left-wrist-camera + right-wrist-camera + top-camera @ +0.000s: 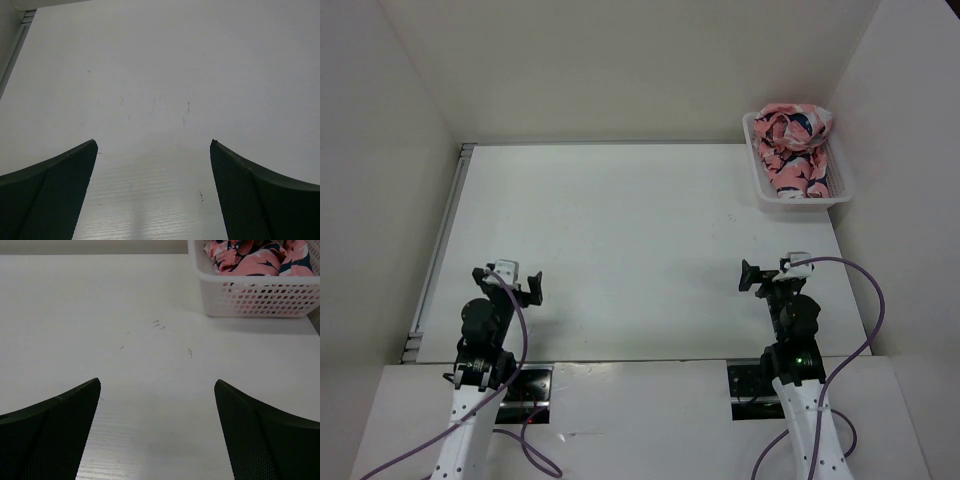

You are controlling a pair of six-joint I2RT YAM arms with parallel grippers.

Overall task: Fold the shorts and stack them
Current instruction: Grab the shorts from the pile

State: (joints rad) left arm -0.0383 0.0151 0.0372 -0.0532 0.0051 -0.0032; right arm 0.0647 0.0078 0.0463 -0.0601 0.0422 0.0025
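Observation:
The coral-pink shorts (794, 145) with navy-and-white shark shapes lie crumpled in a white mesh basket (759, 185) at the far right of the table. They also show at the top right of the right wrist view (260, 257). My left gripper (507, 279) is open and empty over the near left of the table; it also shows in the left wrist view (154, 145). My right gripper (772, 272) is open and empty over the near right, well short of the basket; it also shows in the right wrist view (157, 385).
The white table (620, 240) is boxed in by white walls on the left, back and right. A metal rail (440, 240) runs along the table's left edge. The basket (260, 297) stands against the right wall.

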